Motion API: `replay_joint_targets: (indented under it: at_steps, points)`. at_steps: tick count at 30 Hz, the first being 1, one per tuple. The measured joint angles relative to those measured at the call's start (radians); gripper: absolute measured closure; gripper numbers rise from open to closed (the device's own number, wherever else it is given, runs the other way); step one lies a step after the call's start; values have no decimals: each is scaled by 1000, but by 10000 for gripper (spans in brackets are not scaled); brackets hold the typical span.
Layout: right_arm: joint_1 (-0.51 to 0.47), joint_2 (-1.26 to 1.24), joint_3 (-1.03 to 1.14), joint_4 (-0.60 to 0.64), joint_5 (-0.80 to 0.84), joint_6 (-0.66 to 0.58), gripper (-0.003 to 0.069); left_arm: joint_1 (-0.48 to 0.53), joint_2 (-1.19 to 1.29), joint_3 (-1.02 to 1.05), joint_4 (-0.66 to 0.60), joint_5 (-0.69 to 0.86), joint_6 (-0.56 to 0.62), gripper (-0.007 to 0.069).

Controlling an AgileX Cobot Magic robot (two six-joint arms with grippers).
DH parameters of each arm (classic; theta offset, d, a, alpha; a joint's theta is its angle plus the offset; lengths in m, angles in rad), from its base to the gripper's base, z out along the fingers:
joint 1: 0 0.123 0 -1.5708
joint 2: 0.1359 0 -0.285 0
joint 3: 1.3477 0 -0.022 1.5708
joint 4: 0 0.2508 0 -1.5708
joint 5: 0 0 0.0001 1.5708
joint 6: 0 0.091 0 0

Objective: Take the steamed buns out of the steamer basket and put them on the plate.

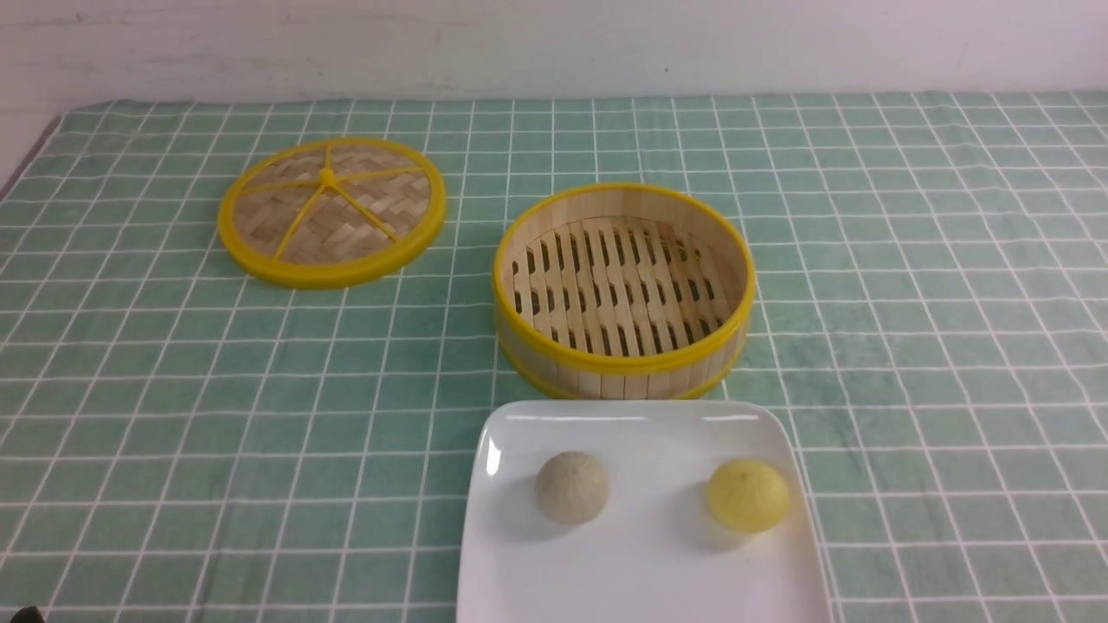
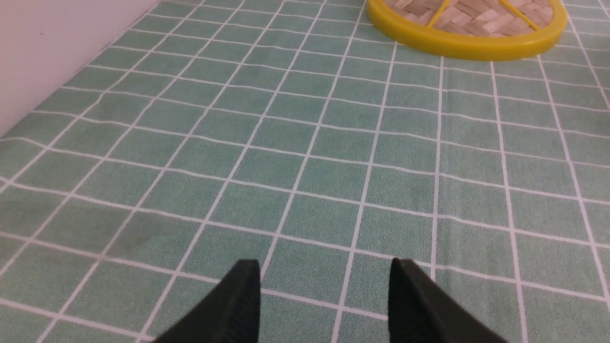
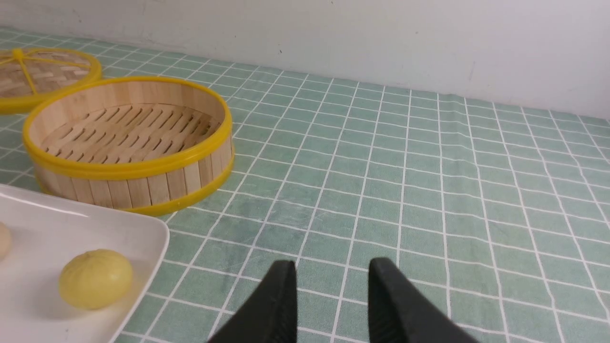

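One beige bun, yellow bun near plate edge, basket just behind

We saw the beige-grey bun and yellow bun resting apart on the white square plate; the bamboo steamer basket stood just behind it.

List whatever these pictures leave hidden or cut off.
- Plate: front view, near edge cut off by the frame's bottom.
- Grey bun: right wrist view, mostly cut off by the frame edge.
- Lid: left wrist view, far part cut off by the frame edge.
- Basket: front view, near strip of floor hidden behind its own wall.
- Left pincer, right pincer: wrist views, only fingertips show.
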Motion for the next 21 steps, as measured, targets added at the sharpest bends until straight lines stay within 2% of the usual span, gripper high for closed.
replay_joint_targets:
  at_steps: [21]
  points:
    - [0,0,0,0,0,0,419,0,0,0,0,0,-11,238]
